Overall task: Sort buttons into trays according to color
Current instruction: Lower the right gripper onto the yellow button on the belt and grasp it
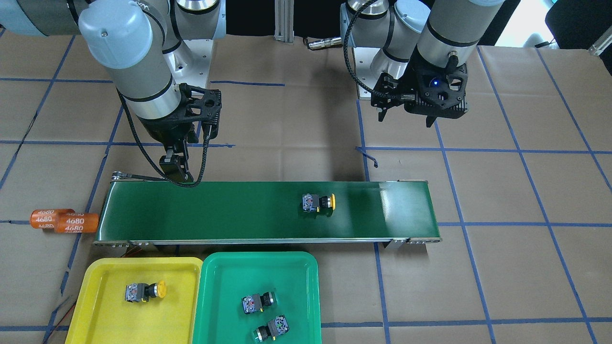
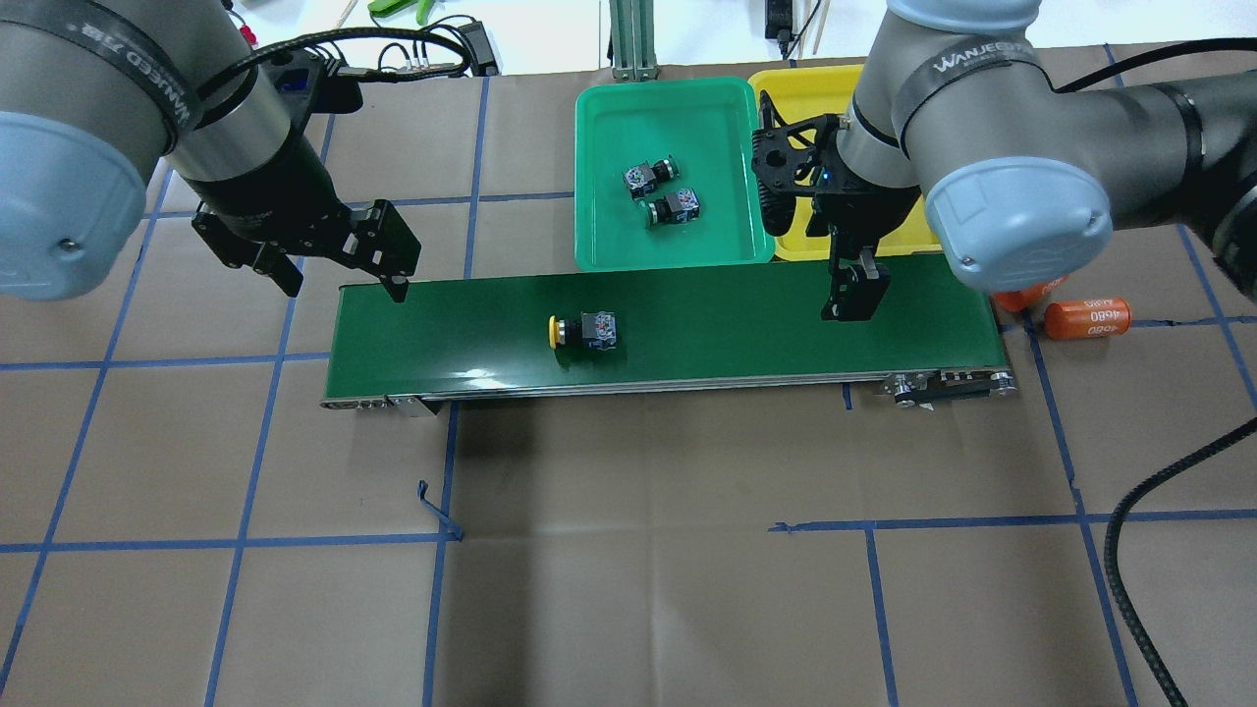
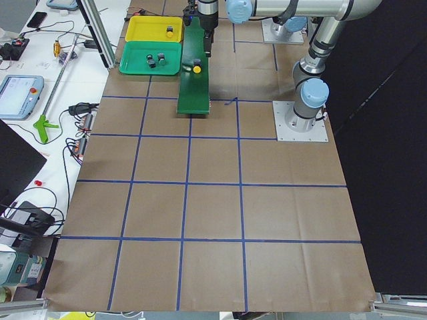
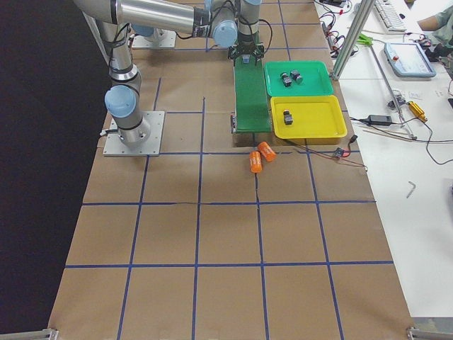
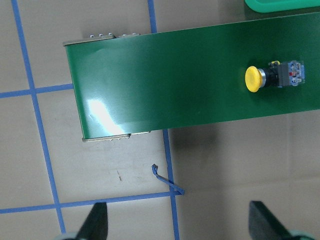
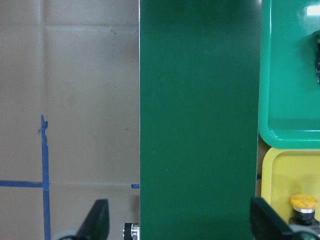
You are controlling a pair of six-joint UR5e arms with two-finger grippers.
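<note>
**One yellow button left on the belt, both grippers empty**

Front view: nearest the camera are the yellow tray (image 1: 95,315) and the green tray (image 1: 296,282), side by side on the near side of the conveyor belt (image 1: 215,210). The yellow tray holds one yellow button (image 1: 146,291). The green tray holds two green buttons (image 1: 258,302), close together and lying on their sides. The loose yellow button (image 1: 318,202) lies on its side on the belt, right of middle here, cap pointing right. The right gripper (image 1: 178,167) hangs over the belt's far-left corner. The left gripper (image 1: 409,117) is up high past the far-right end. The orange cylinders (image 1: 64,220) off the left end are not part of the job.

Overhead: sides are mirrored. The left gripper (image 2: 344,285) is at the belt's left end, and the loose button is on the belt to its right. The right gripper (image 2: 856,295) is over the belt's right part, beside the trays.

Side views: too small to judge either gripper.

Left wrist: fingertips (image 5: 97,222) are spread wide with nothing between them. The loose button (image 5: 276,77) is upper right, well clear of them.

Right wrist: the fingertips are also wide apart and hold nothing. Bare belt lies below, with the tray edges at right.

Judgement: three of four are sorted, and the step in hand is picking the last yellow button. The next move calls for a gripper centred over the button body, jaws spanning it, then descend, close, lift and carry to the yellow tray. The left gripper is nearer the button, but the yellow tray sits on the right arm's side. I can't tell whether the belt is running.
</note>
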